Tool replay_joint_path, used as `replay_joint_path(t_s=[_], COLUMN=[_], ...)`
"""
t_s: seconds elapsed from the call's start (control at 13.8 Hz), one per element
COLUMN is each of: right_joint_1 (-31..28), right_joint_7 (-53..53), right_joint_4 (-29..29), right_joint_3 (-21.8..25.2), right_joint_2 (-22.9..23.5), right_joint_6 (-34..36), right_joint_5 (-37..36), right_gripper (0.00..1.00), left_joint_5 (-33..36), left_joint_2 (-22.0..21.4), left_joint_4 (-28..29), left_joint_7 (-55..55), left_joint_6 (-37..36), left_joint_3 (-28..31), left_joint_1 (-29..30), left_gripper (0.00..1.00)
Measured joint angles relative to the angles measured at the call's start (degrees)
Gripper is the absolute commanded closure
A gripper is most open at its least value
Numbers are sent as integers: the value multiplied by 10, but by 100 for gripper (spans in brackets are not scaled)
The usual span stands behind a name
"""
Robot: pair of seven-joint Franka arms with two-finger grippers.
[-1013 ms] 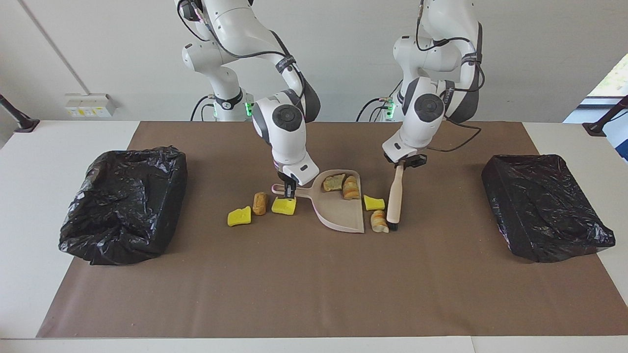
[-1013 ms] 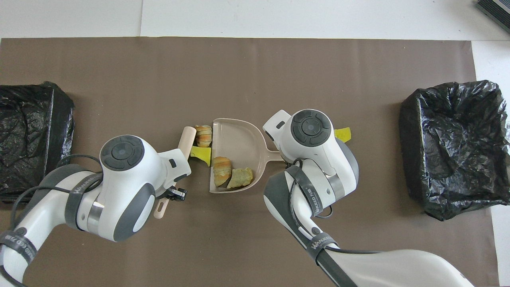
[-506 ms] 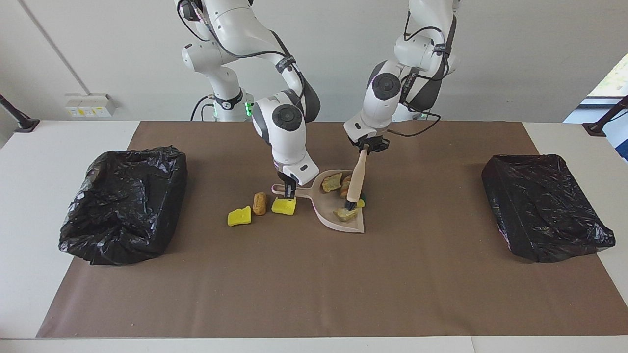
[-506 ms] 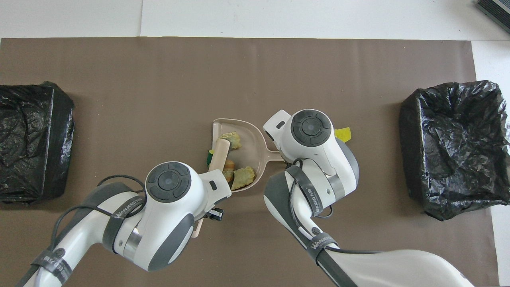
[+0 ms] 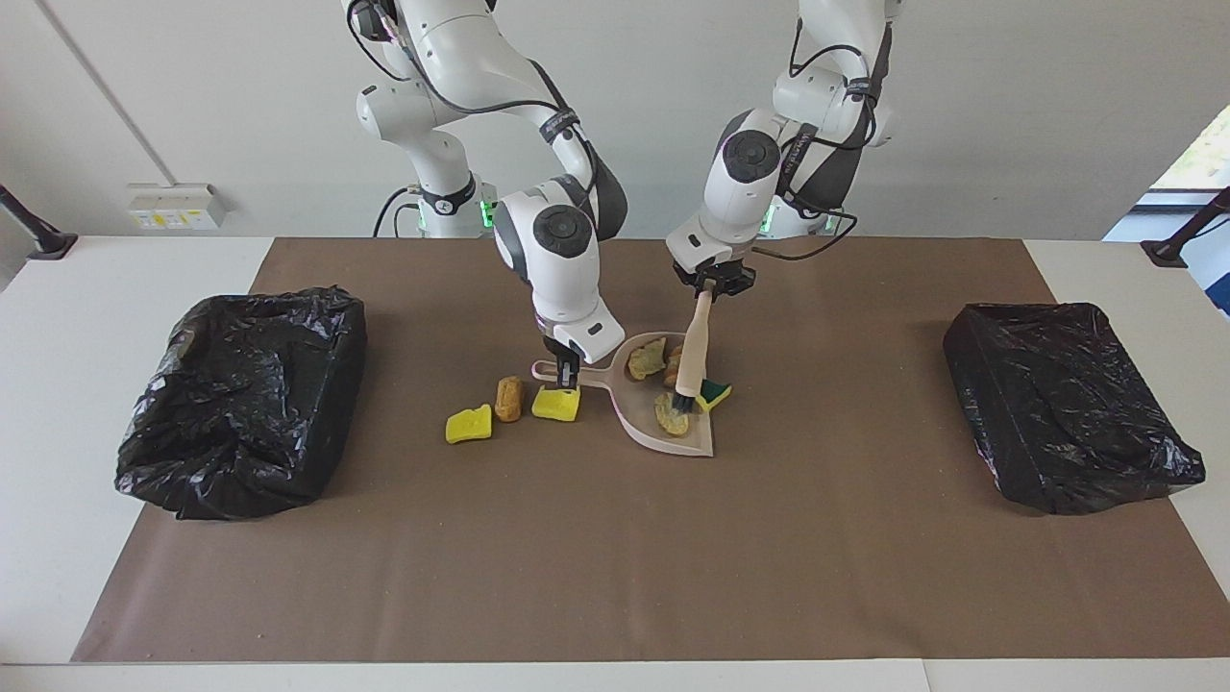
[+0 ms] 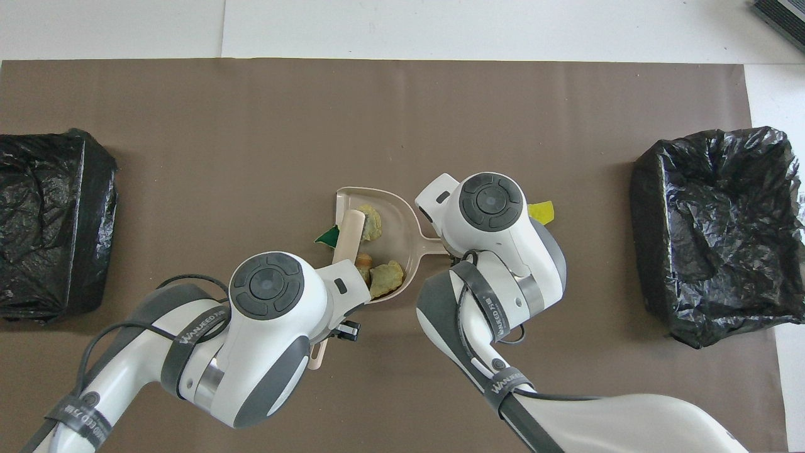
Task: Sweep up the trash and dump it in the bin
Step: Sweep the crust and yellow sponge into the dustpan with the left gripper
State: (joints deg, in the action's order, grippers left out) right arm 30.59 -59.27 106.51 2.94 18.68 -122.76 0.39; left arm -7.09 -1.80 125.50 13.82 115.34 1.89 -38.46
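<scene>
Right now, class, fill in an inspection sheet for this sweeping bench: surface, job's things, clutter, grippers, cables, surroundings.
Surface: brown mat on a white table.
Job's things: dustpan holds bread chunks and a greenish lump; a green-backed yellow wedge lies at its rim; two yellow wedges and a brown cylinder lie on the mat.
Clutter: nothing seen.
Grippers: left gripper shut on the brush; right gripper shut on the dustpan's handle.
Cables: black, along both arms.
Surroundings: black-lined bins at both ends.
</scene>
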Motion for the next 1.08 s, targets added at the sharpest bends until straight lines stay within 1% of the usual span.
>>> replay_joint_path(t_s=[0.72,1.08], right_joint_1=[0,0], right_joint_7=[0,0], right_joint_4=[0,0], right_joint_3=[0,0], right_joint_2=[0,0], right_joint_6=[0,0], right_joint_5=[0,0], right_gripper=[100,100], left_joint_5=[0,-1], left_joint_2=[-6,-29], left_joint_4=[-21,-22], left_joint_7=[2,34], left_joint_6=[-1,-40], left_joint_3=[5,12], left_joint_1=[6,8], left_gripper=[100,100])
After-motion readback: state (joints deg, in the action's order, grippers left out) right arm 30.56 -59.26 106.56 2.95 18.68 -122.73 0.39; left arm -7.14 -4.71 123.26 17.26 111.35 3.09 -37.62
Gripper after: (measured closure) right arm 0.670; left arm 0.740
